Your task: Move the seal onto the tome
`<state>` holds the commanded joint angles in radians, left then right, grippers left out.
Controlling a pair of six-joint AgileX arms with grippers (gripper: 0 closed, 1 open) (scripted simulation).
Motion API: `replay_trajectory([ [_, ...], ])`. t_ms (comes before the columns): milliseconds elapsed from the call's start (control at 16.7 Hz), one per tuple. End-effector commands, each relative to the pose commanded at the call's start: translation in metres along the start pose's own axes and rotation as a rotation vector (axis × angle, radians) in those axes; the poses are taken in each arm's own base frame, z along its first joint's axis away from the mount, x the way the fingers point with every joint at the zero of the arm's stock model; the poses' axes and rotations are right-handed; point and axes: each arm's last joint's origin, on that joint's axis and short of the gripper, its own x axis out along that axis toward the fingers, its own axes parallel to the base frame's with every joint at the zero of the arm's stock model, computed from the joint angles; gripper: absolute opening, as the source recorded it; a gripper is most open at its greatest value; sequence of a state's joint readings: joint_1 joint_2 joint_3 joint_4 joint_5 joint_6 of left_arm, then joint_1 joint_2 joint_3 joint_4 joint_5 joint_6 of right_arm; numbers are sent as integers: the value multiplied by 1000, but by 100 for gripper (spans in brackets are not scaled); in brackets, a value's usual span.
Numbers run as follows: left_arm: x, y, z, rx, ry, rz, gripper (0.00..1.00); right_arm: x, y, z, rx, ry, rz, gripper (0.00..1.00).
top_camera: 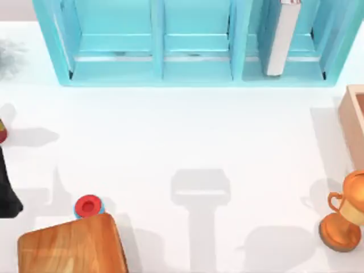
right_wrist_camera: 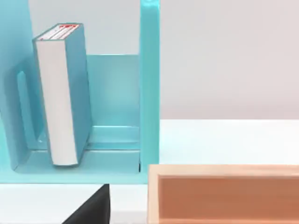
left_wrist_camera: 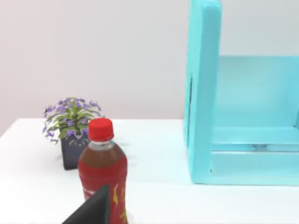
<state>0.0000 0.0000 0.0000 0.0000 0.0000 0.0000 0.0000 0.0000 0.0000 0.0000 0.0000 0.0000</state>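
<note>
Top view: left arm (top_camera: 8,187) at table's left edge.

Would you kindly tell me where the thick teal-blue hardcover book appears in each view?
Top view: the teal-blue hardcover book stands upright in the teal-blue shelf unit's rightmost compartment.
Left wrist view: not in it.
Right wrist view: the book stands upright in the compartment beside the shelf's end wall.
Shared landmark: the shelf unit.

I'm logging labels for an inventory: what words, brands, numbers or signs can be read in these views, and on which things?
No text can be read.
Bottle: yellow marks on its red label, too blurred to read.
Book standing in the shelf unit: red marks on its top edge, not legible.
Trophy cup, wooden board, red disc: no markings visible.
</note>
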Motion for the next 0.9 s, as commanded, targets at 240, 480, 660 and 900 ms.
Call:
replay_trajectory([
  [240,0,0,0,0,0,0,100,1,1,6,1,-8,-2,100],
  [480,0,0,0,0,0,0,100,11,5,36,11,-31,-10,100],
  [660,0,0,0,0,0,0,100,35,13,63,21,-19,-17,100],
  [900,0,0,0,0,0,0,100,96,36,81,29,37,-25,100],
])
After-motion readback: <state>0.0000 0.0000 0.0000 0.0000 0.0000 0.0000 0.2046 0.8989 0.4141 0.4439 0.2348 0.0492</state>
